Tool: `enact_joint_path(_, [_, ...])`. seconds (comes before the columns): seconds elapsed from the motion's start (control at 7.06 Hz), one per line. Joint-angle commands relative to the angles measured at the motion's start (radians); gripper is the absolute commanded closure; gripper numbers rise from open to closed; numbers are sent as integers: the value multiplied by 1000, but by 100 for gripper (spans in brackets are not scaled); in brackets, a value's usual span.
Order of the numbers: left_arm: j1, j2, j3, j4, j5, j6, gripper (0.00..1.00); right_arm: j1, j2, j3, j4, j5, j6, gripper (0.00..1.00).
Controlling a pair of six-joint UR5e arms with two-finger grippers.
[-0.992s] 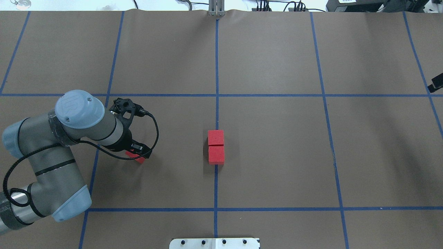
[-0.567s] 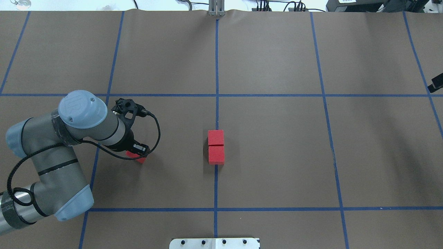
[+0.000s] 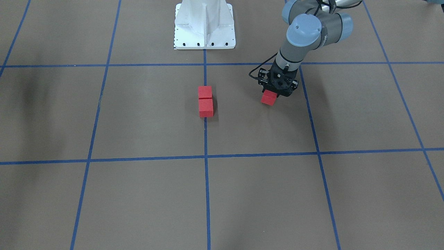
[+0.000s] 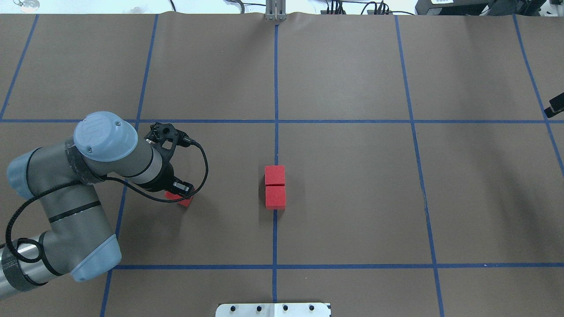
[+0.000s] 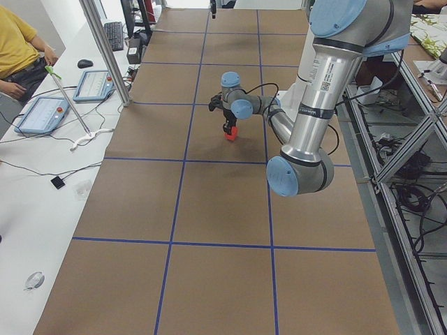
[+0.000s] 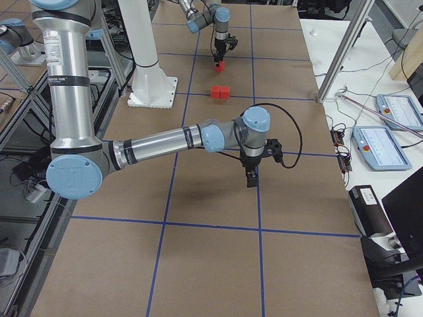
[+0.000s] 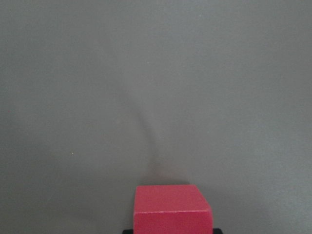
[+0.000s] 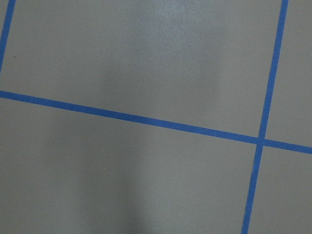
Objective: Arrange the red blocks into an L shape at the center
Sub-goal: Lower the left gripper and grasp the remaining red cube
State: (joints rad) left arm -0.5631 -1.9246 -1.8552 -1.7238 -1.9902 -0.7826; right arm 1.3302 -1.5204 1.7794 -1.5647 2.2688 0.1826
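Two red blocks (image 4: 275,175) (image 4: 276,197) lie touching in a line on the centre grid line; the front view shows them too (image 3: 204,92) (image 3: 205,108). My left gripper (image 4: 179,193) (image 3: 272,94) is shut on the third red block (image 4: 186,202) (image 3: 268,99), to the left of the pair and just above the brown table. That block fills the bottom of the left wrist view (image 7: 173,210). My right gripper (image 6: 252,177) hangs well above bare table far to the right. I cannot tell whether it is open or shut.
The robot's white base plate (image 4: 273,309) (image 3: 204,24) sits at the near table edge. Blue tape lines (image 4: 276,88) divide the brown table into squares. A person in yellow (image 5: 17,49) and tablets are beside the far edge.
My left gripper has moved a little to the right, toward the centre pair, with the red block in it. The two centre blocks have not moved.
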Motion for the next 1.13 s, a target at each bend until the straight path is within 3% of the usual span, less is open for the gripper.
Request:
enact_joint_path(0.0, [-15, -58, -2, 3, 7, 11, 100, 0, 0, 0, 0, 0, 0, 0])
enact_joint_path(0.28, [-15, -97, 7, 3, 5, 125, 100, 0, 0, 0, 0, 0, 0, 0])
enact_joint_path(0.57, [-31, -105, 10, 36, -13, 499, 100, 0, 0, 0, 0, 0, 2, 1])
enact_joint_path(0.71, [-43, -123, 10, 47, -72, 591, 100, 0, -1, 0, 0, 0, 2, 0])
enact_joint_path(0.99, [-60, -149, 8, 41, -110, 602, 100, 0, -3, 0, 0, 0, 2, 0])
